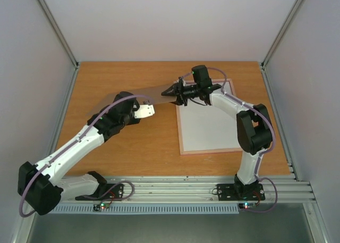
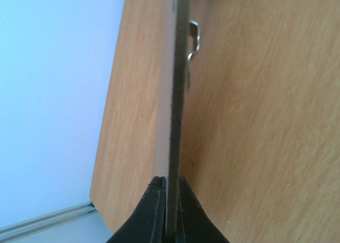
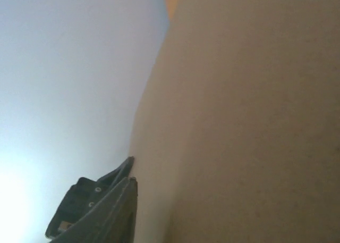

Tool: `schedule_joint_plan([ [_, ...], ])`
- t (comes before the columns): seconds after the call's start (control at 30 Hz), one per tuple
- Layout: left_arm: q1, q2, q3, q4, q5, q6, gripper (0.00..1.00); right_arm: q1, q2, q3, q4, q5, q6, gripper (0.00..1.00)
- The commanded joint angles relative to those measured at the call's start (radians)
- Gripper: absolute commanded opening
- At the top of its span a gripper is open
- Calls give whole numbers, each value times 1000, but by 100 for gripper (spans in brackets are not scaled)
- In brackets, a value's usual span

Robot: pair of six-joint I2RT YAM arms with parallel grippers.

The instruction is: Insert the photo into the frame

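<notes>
– Left tool (image 2: 171, 182) sits closest: its black jaws are pinched tight on the thin edge of the brown backing board (image 2: 178, 105), with a metal hanger clip (image 2: 194, 40) further along it.

– And the right tool (image 1: 172, 91)?

– It is at the board's other end, and the board is up off the counter (image 1: 133, 147). Only one finger shows beside the board, so I cannot tell whether the right tool grips or has let go.

– Where is the frame (image 1: 210, 151)?

– Flat on the right half of the counter, its long axis running from the near edge to the far one. A white sheet (image 1: 207, 126) fills it.

– The photo?

– No view shows a print. Whether that white is a mat or the photo's back, I cannot tell.

– So how far along?

– I judge it midway: the frame is open with its backing off. What remains is confirming the photo is seated, then laying the board back and closing up.
</notes>
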Motion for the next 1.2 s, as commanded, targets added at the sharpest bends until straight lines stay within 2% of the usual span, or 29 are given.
schedule_joint_plan([
  [0.0,27,-26,98,-169,106,-157,1,-20,-65,123,-155,-38,-300,50],
  [0.07,56,-27,161,-216,137,-211,0,-54,-71,171,-241,-29,-411,73],
  [0.13,102,-10,241,-277,210,-286,0,-95,-77,231,-342,-5,-531,81],
  [0.3,225,65,472,-408,480,-517,0,-216,-132,282,-377,49,-712,90],
  [0.5,341,94,586,-349,851,-824,1,-305,-194,322,-435,46,-853,93],
  [0.53,369,99,587,-312,931,-875,0,-312,-205,325,-450,37,-869,95],
  [0.6,416,108,568,-189,1121,-1070,0,-318,-229,322,-476,4,-897,96],
  [0.73,454,115,459,202,1336,-1446,1,-318,-288,267,-449,-100,-901,96],
  [0.8,460,115,419,325,1368,-1579,0,-318,-317,262,-475,-116,-915,96],
  [0.97,489,104,312,634,1405,-1792,0,-326,-358,299,-661,-93,-1044,95],
  [1.17,494,101,234,802,1416,-1933,0,-399,-362,307,-789,-166,-1070,92],
])
